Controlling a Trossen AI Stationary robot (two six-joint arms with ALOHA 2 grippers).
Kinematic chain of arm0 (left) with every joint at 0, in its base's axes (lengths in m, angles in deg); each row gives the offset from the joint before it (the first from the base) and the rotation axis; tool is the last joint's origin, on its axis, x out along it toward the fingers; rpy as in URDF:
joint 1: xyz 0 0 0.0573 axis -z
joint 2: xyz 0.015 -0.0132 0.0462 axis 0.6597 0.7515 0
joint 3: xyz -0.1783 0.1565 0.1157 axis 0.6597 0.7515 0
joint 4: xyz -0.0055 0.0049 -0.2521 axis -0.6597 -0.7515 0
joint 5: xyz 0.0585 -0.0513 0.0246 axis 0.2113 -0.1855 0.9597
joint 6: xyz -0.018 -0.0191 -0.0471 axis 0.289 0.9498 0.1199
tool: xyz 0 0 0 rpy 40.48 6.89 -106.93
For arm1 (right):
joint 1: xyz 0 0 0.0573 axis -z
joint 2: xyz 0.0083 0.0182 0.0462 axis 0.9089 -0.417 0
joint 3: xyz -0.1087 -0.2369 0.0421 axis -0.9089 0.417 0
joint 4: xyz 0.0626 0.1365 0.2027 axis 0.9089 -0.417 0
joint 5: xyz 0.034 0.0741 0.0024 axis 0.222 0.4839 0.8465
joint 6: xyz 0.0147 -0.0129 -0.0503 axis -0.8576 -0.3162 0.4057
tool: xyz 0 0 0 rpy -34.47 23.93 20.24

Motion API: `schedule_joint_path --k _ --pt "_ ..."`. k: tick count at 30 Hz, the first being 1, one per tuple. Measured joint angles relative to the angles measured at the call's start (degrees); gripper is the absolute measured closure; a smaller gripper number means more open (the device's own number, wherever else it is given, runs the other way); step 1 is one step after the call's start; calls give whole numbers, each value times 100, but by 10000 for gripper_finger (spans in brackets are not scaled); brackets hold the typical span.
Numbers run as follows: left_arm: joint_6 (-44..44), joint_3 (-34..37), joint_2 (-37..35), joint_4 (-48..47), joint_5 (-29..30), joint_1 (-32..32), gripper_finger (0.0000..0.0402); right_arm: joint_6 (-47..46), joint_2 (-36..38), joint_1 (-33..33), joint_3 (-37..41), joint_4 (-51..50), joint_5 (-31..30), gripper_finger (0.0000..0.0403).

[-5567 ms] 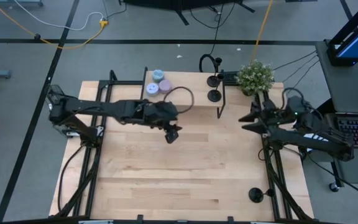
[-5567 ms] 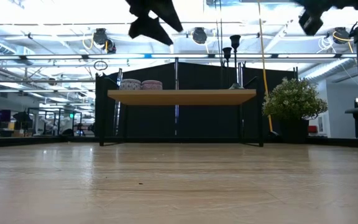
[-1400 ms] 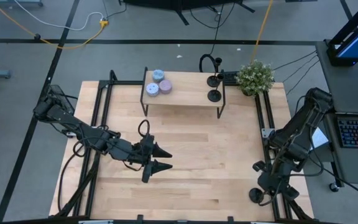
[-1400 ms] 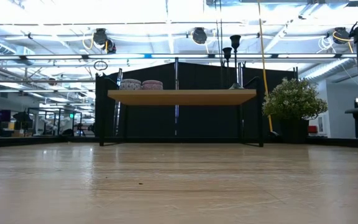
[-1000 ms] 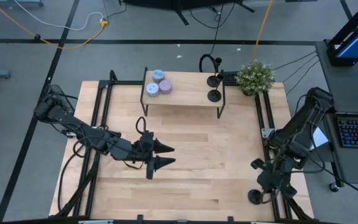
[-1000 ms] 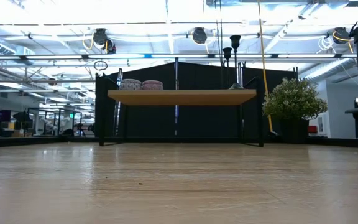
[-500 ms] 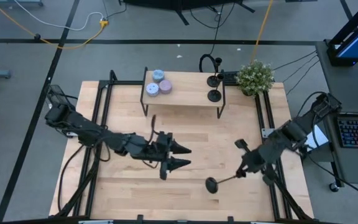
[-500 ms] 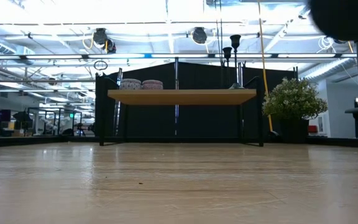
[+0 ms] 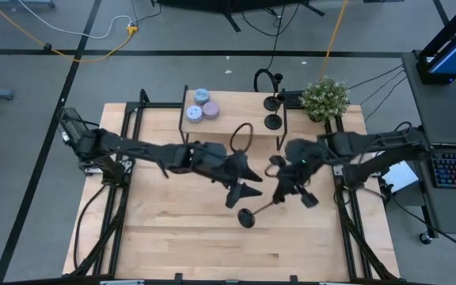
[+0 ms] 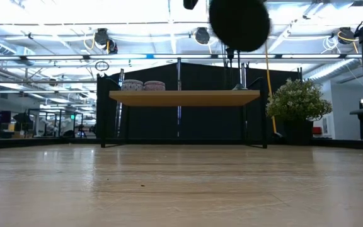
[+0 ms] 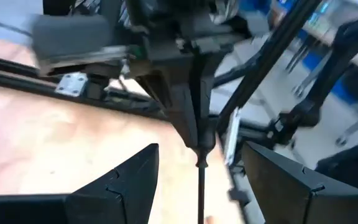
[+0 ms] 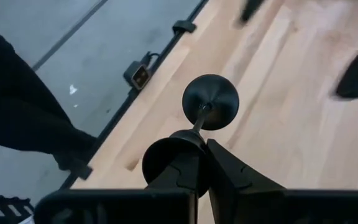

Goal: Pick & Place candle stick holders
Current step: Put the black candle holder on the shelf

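Wooden desk [image 9: 172, 229] carries a small raised shelf [image 9: 236, 123] at its far edge, with three round tins [image 9: 199, 105] at one end and two black candle holders [image 9: 273, 112] at the other, beside a potted plant [image 9: 324, 96]. Above the desk's middle the right tool [image 9: 279, 192] is clamped on the cup of a third candle holder [image 9: 253, 214], held tilted in the air with its disc base toward the near edge. Just beside it the left tool [image 9: 248, 180] hovers with its fingers [image 11: 117, 186] apart, short of the stem
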Motion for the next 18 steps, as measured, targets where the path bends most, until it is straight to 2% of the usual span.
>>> schedule_joint_path --k 3,6,10,18 --pt "-364 -418 73 -571 -23 -19 163 120 -110 359 -240 -121 185 399" --pt "-562 -488 49 -902 -38 -19 163 170 -138 583 -399 -241 190 399" --pt "-346 -482 82 -1196 -36 -58 163 125 -142 779 -446 -92 490 399" --pt "-109 -484 278 -1333 -17 -218 163 -126 -233 831 -446 38 459 399"
